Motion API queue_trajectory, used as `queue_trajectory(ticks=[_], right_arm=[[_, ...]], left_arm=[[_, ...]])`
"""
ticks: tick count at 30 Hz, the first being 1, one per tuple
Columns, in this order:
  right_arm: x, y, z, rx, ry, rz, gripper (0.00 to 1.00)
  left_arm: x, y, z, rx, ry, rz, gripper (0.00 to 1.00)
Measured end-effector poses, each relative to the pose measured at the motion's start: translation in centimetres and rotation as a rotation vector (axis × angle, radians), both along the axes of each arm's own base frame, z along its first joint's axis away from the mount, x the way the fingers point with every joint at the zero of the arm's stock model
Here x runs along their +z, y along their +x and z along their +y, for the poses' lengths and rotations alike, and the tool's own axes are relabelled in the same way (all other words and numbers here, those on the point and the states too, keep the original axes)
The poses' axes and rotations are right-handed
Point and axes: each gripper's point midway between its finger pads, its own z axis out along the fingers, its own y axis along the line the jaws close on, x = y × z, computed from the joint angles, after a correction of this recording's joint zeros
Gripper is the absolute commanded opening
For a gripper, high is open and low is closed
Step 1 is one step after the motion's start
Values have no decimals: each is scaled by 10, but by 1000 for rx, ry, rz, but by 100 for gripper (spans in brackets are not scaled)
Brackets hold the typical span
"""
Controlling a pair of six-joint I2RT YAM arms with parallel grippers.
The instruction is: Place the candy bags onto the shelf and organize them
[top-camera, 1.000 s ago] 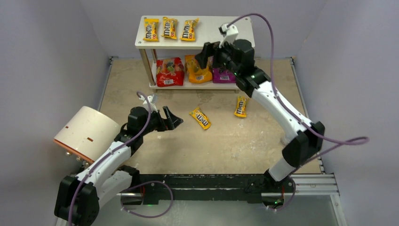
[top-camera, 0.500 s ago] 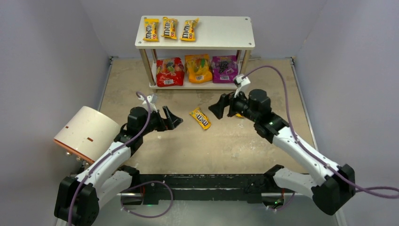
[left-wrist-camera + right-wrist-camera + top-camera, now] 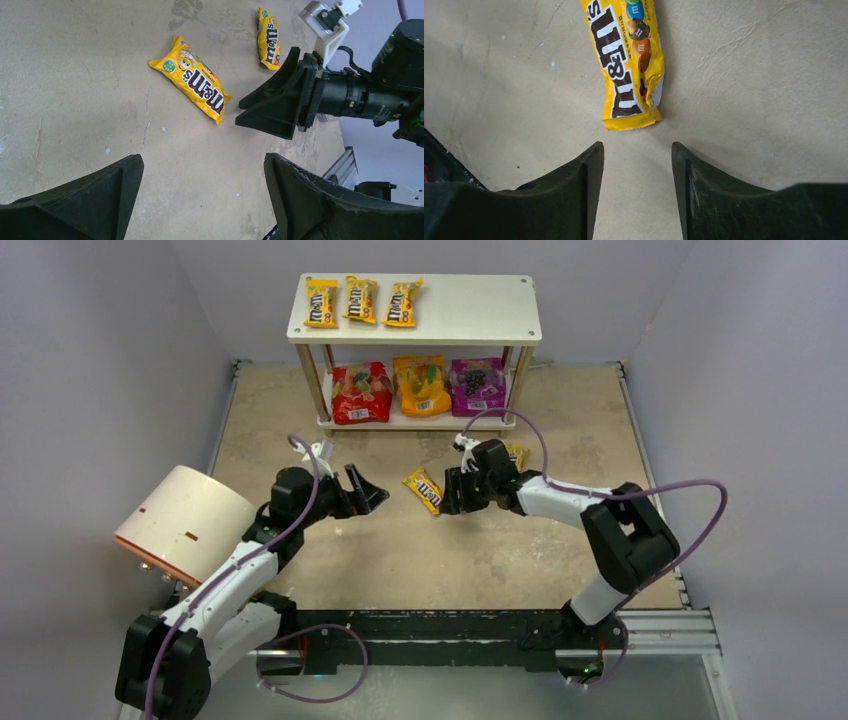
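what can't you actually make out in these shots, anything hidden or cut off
Top external: the far loose packet is mostly covered by the right arm.
Right wrist: the near loose packet is cut off by the top edge, so its upper end is unseen.
Top external: print on the red pouch, orange pouch and purple pouch is too small to read; the top board of the shelf hides the lower tier behind them.

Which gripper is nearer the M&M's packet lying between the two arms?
Right. The right gripper hangs just short of the packet, jaws open toward its end, not touching. The left gripper, also open, sits farther off on the opposite side.
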Motion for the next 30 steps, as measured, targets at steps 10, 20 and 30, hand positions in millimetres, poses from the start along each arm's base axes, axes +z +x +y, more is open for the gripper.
queue_trajectory(ticks=[10,20,30], right_arm=[[-10,28,11,33,-35,-44,50],[-16,48,19,94,-69,-98,42],[-12,49,25,131,-49,-111,33]], left_arm=[[-11,-4,1,-1,7,25,95],[-11,-4,-2,-12,-6,24,95],[-14,-4,-3,-14,-13,40,94]])
